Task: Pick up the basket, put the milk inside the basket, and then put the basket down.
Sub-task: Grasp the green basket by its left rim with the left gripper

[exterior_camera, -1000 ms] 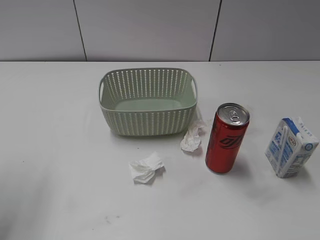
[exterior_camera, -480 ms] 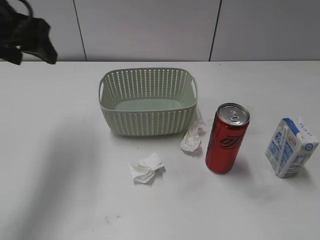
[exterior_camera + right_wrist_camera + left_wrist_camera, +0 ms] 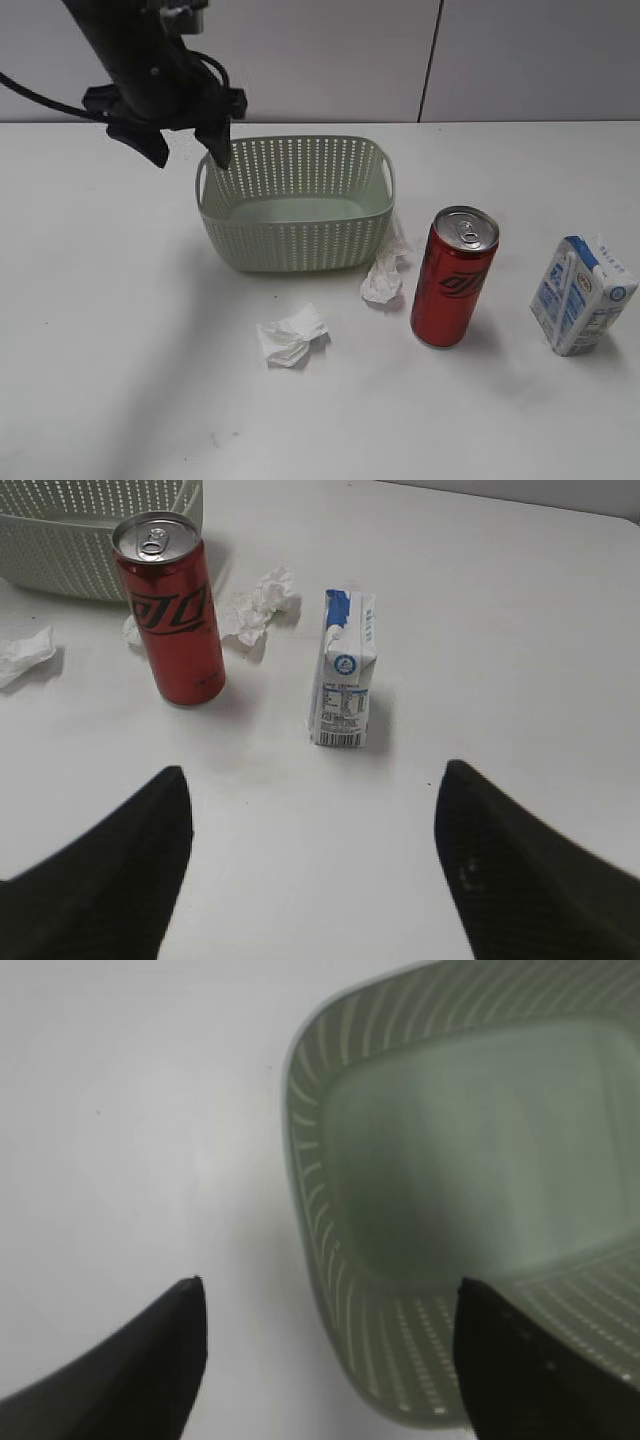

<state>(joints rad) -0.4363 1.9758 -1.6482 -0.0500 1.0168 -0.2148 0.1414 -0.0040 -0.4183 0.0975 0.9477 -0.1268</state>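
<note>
Nothing is done yet. The pale green plastic basket with holes (image 3: 295, 203) sits empty mid-frame. The left claw (image 3: 187, 152), jaws apart, hangs at its upper-left rim. The small white-and-blue paper milk carton (image 3: 343, 669) waits ahead of the right claw (image 3: 310, 865), also apart.

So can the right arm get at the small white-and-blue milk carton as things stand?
Probably yes: the small white-and-blue milk carton stands upright ahead of the open right gripper, apart from the tall red soda can.

Exterior view slanting down from the front, left wrist close above basket (image 3: 440, 1160) corner, right wrist higher, sharing its rim
</note>
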